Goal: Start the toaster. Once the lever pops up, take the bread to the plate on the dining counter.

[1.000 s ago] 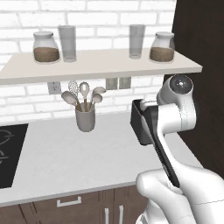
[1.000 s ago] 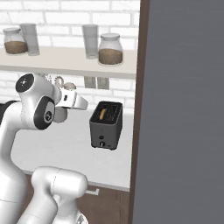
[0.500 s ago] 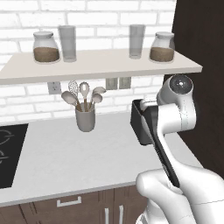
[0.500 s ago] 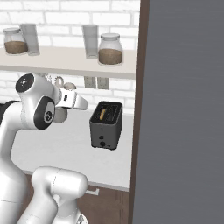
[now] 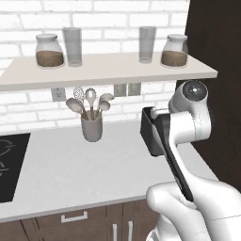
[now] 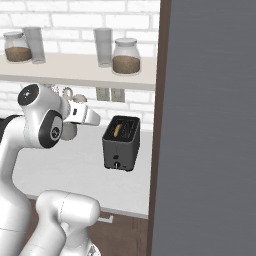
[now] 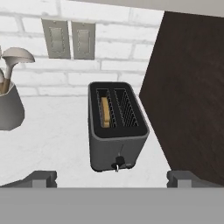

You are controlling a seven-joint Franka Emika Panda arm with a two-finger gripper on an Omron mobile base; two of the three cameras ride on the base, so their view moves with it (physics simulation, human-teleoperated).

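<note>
Risk first, largest down. Tall dark brown matte cabinet panel (image 7: 188,87) just beside the toaster: could clip the arm on a sideways approach. Smooth white surface (image 5: 70,164): slick, so could let the light appliance slide under a slanted push. Small boxy dark grey toaster (image 7: 116,127) with two wire-lined top slots, standing upright near the back brick wall and the panel: could tip or skate if pressed off-centre. Grey utensil cup (image 7: 8,109) of rounded pale spoons, off to one side: could be knocked by a wide swing. End effector (image 7: 111,179), fingers spread fully apart, empty, hovering short of the toaster's front. Thin tan bread slice (image 7: 105,112), upright in one slot, soft and crushable. Tiny black lever knob (image 7: 117,165) low on the front end: easily missed by the fingers.
</note>
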